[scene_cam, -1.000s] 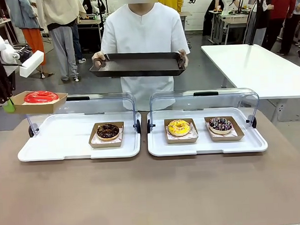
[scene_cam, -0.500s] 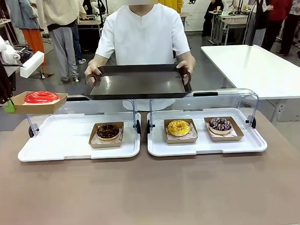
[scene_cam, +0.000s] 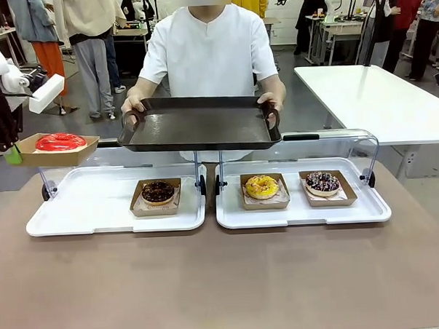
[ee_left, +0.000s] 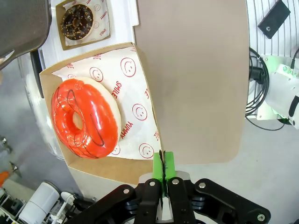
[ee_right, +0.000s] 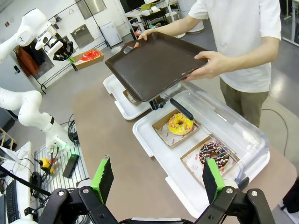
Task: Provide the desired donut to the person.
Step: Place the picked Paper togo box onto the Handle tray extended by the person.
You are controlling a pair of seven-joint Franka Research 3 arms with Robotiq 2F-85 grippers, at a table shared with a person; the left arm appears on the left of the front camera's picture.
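Note:
My left gripper (scene_cam: pixel 13 154) hangs at the far left above the table, shut on the rim of a cardboard box (ee_left: pixel 145 100) that carries a red-glazed donut (scene_cam: pixel 59 141). In the left wrist view its green pads (ee_left: pixel 169 164) pinch the box wall next to the red-glazed donut (ee_left: pixel 86 119). The person (scene_cam: pixel 211 48) in a white shirt stands at the far side and holds a dark serving tray (scene_cam: pixel 199 125) with both hands over the back of the display trays. My right gripper (ee_right: pixel 158 179) stands open and holds nothing, high over the table's right side.
Two white display trays (scene_cam: pixel 98 213) (scene_cam: pixel 367 205) with raised clear lids sit mid-table. The left holds a chocolate donut (scene_cam: pixel 157 192); the right holds a yellow donut (scene_cam: pixel 262 186) and a sprinkled donut (scene_cam: pixel 322 181). A white table (scene_cam: pixel 377 99) stands at the back right.
The person has brought the dark tray lower and forward, from chest height to just above the display lids. My left gripper with the boxed red donut has stayed put.

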